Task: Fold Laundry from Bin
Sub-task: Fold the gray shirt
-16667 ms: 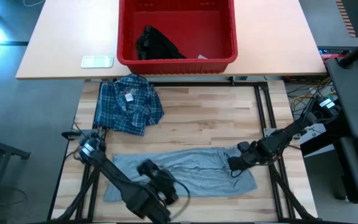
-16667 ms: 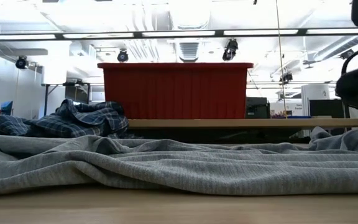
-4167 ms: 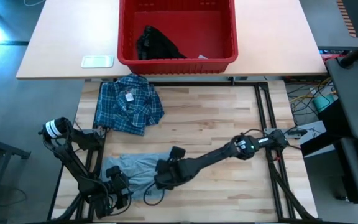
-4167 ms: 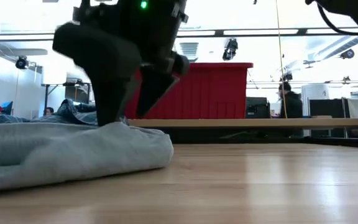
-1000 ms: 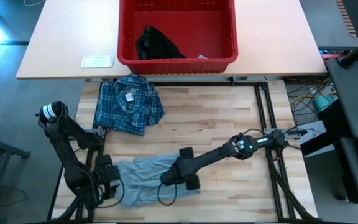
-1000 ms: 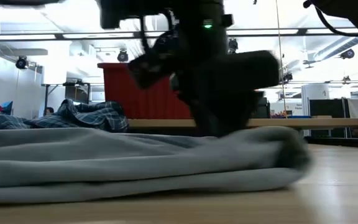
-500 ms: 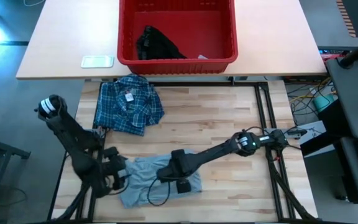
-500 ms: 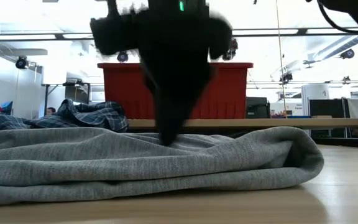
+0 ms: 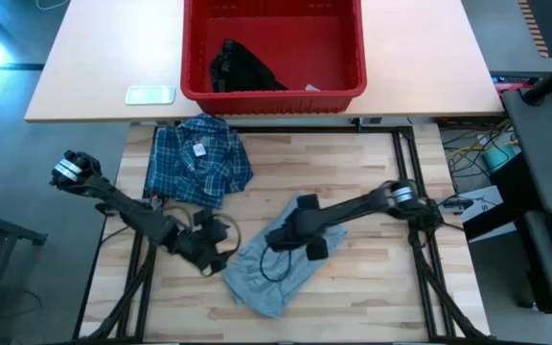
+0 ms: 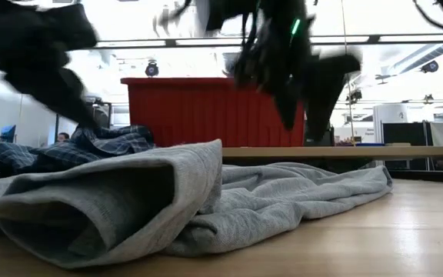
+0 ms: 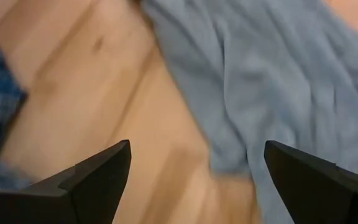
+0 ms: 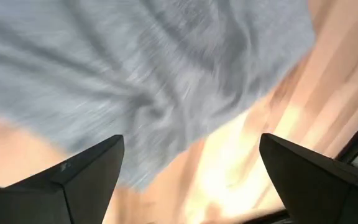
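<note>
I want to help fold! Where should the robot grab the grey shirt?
Probably the shirt's thick rolled edge nearest the table's front. It stands up off the wood, so fingers can close over and under it. The rest lies flat and rumpled, harder to pinch. The left hand is open just beside the shirt and could come in low from that side. The right hand hovers open above it.

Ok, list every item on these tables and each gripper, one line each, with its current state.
Light grey T-shirt: loosely bunched on the wooden table, released.
Blue-and-white plaid shirt: crumpled heap.
Small black garment: inside bin.
Red plastic bin: upright.
Left gripper: fingers open, empty.
Right gripper: fingers open, over T-shirt.
</note>
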Motion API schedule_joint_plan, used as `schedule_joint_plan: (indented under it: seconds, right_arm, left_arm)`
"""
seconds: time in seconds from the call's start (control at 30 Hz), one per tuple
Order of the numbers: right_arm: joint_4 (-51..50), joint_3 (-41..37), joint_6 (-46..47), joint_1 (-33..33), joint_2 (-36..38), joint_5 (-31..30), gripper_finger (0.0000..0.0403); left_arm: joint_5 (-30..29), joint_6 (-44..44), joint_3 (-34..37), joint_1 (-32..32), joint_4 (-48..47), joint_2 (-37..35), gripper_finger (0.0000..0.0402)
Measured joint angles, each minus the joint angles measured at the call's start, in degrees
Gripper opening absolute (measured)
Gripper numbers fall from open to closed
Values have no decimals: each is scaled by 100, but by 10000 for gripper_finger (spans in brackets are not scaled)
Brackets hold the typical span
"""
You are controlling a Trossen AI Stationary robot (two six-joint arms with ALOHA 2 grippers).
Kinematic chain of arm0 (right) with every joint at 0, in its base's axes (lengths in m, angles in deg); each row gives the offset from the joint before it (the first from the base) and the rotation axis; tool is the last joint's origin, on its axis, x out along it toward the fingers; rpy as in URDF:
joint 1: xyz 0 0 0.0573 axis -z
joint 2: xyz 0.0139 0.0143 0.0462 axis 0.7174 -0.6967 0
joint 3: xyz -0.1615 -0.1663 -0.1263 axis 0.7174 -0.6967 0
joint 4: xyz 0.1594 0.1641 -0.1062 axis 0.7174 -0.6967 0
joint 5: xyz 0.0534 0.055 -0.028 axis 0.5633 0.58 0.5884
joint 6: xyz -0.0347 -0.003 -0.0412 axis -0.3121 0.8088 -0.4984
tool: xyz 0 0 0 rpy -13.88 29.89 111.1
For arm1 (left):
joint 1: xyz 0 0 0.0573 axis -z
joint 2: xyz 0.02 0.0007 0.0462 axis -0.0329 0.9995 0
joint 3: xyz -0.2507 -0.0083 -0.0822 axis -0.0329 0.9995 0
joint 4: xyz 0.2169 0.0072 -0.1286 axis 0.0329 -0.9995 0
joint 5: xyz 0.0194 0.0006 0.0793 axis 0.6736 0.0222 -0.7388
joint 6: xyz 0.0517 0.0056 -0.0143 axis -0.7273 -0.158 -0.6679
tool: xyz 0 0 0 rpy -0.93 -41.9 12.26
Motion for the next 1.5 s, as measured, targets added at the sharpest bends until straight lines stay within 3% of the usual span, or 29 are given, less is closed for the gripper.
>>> schedule_joint_plan:
  seconds: [0.13, 0.33, 0.43, 0.6, 0.73, 0.9, 1.07, 1.2, 1.37, 1.5]
  right_arm:
    - [816, -583, 1264, -222, 1011, 359, 368]
    - [2760, -2338, 4506, -624, 2352, 621, 368]
    - [3439, -3306, 5596, -842, 2653, 617, 368]
    - [4021, -4237, 6252, -955, 2623, 388, 368]
    - [4357, -4610, 5834, -867, 2406, 73, 368]
    - [3995, -5039, 4723, -391, 2375, 306, 368]
    - [3898, -5159, 3031, 494, 2638, -206, 368]
    - [3865, -4707, 1744, 988, 2853, -381, 368]
    - [3812, -4111, 1146, 662, 3114, -259, 368]
    - [3971, -3964, 1078, 127, 3119, 7, 368]
  left_arm:
    - [783, -1184, -5, -928, 1151, 230, 352]
    - [1688, -2601, -458, -1988, 2441, 1290, 351]
    - [2290, -3038, -1097, -2308, 2572, 2062, 348]
    - [2470, -3259, -2183, -2740, 2505, 3293, 337]
    - [2487, -3292, -2668, -3151, 2156, 3800, 324]
    - [2511, -3058, -2480, -3409, 1489, 3756, 313]
    - [2457, -2020, -1810, -3229, 1205, 3111, 310]
    - [2287, -1417, -1351, -3016, 937, 2257, 310]
    - [1659, -1971, -1050, -3046, 888, 1159, 310]
    - [1596, -2382, -778, -2968, 1239, 674, 310]
